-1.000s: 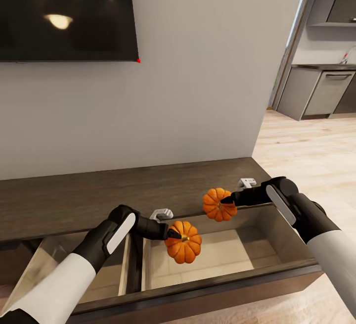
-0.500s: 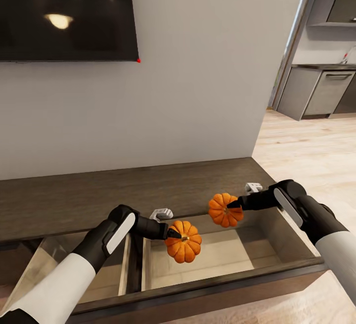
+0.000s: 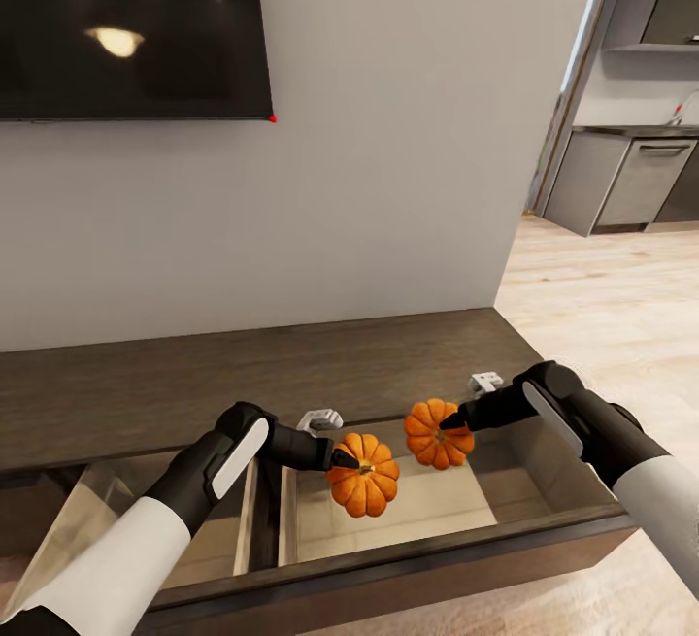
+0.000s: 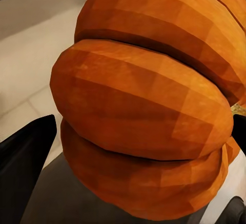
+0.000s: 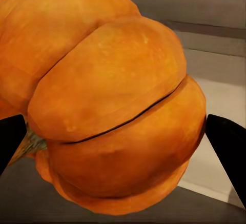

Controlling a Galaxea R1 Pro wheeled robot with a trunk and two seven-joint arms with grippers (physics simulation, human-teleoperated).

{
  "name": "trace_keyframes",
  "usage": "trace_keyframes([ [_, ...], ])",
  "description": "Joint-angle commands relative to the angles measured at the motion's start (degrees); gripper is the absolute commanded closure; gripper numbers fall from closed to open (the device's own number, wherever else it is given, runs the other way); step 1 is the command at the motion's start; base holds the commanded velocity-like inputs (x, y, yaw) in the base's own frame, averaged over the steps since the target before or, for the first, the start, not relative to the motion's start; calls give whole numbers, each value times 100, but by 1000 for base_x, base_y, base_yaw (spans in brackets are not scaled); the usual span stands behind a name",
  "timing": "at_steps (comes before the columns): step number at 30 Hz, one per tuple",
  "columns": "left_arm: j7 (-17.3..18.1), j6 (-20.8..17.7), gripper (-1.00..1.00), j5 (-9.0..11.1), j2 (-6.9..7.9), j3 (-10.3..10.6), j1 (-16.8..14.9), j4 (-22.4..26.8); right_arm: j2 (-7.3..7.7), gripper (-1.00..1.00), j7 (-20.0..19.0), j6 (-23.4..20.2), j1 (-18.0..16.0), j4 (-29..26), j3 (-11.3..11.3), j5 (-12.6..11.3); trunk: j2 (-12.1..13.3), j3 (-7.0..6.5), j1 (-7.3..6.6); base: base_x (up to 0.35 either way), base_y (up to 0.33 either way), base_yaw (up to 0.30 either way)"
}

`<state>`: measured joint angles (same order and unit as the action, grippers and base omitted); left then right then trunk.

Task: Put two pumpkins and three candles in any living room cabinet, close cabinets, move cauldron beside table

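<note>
Both jaws clamped on cargo: left gripper (image 3: 342, 459) closed around one pumpkin (image 3: 362, 487), right gripper (image 3: 452, 418) closed around the other pumpkin (image 3: 439, 433). Wrist views agree, orange ribs packed between the dark fingertips (image 4: 26, 147) on the left and the dark fingertips (image 5: 228, 147) on the right. Head view puts both fruits hanging over the open drawer of the cabinet (image 3: 388, 573), pale wood floor under them, neither touching it as far as can be told; the two pumpkins sit close together, apart by a small gap. The left one hangs nearer the drawer's front and its left wall, the right one farther back toward the cabinet top (image 3: 194, 384). A second drawer stands pulled out to the left. Step in hand, by my reading: stowing the pumpkins, the first part of the job. Next move likely calls for lowering each until it is at or just above the drawer floor, then opening the jaws and drawing the fingers clear without knocking the neighbour; rounded bodies may roll on release. Candles, drawer closing and cauldron remain to do.
</note>
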<state>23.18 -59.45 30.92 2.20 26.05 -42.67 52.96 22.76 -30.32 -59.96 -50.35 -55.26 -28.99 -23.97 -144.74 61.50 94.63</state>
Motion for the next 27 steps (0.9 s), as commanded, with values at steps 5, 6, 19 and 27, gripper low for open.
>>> trace_keyframes([
  [5,39,3,100,-41,0,14,-5,4,6,100,-53,-4,-4,-2,-108,47,-3,5,-1,0,0,0],
  [6,38,4,100,-42,0,14,-5,4,8,100,-53,-4,-4,-2,-112,49,-3,5,-1,0,0,0],
  [19,29,4,100,-51,0,14,-4,-5,1,100,-53,-4,-6,6,-141,77,-3,5,-1,0,0,0],
  [27,29,13,100,-51,0,14,-3,-5,0,100,-49,-4,-3,7,-142,77,-3,-13,-1,0,0,0],
])
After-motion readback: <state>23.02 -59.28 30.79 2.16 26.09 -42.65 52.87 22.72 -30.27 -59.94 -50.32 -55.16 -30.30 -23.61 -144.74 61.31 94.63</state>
